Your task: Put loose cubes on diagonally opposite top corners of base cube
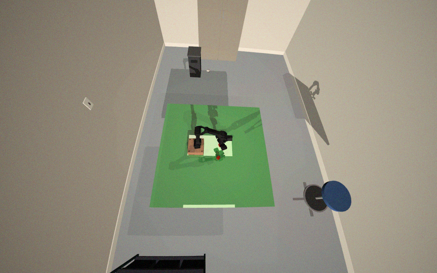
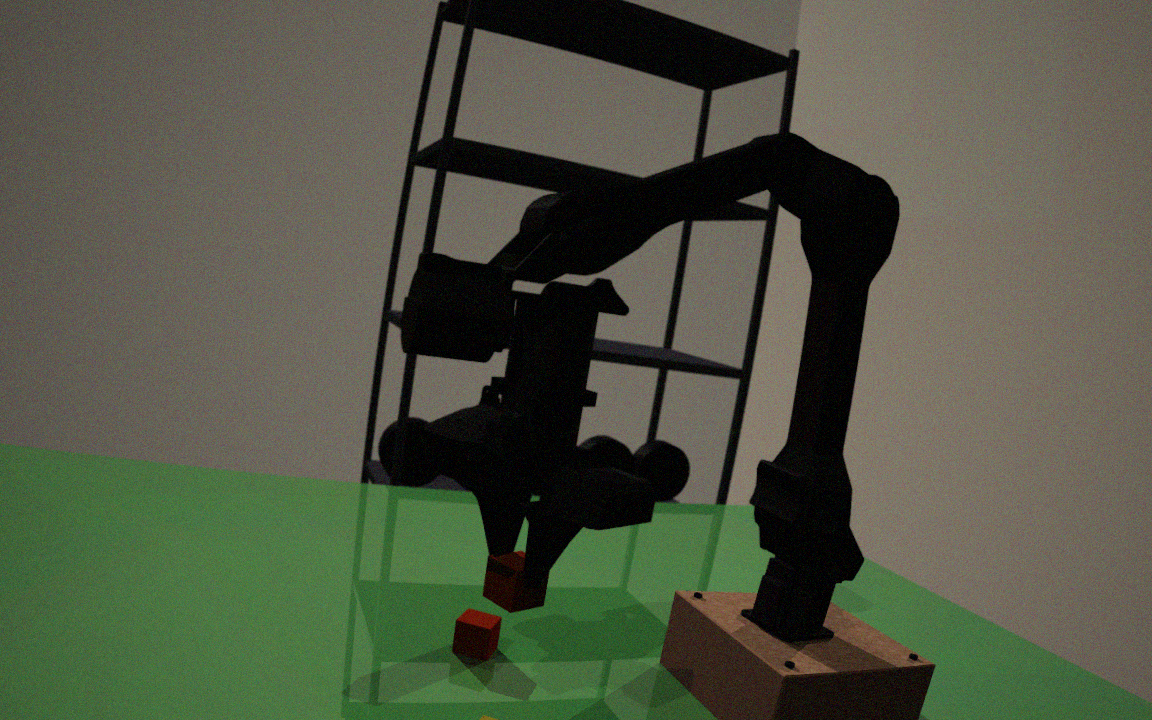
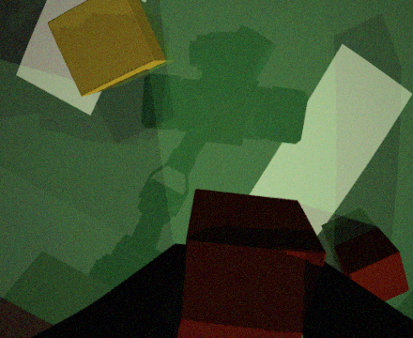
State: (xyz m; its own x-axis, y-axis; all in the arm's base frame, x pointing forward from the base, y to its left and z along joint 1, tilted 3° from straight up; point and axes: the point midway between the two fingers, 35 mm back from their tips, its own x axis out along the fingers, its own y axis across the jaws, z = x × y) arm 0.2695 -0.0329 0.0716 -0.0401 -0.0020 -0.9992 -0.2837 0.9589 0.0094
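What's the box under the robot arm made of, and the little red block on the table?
The box looks like wood, maybe unpolished: it is brown with a mottled top and black screw-like dots. The red block could be painted wood or plastic; its sides are plain, flat and one colour, so I can't tell which.

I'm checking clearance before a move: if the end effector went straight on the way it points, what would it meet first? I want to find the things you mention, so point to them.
Probably the green table top (image 1: 196,186) (image 2: 159,582) (image 3: 263,14), with the red cube (image 1: 219,145) (image 2: 515,586) (image 3: 244,286) in the end effector (image 1: 221,145) (image 2: 517,562) (image 3: 244,266) touching down first; depth is hard to judge.
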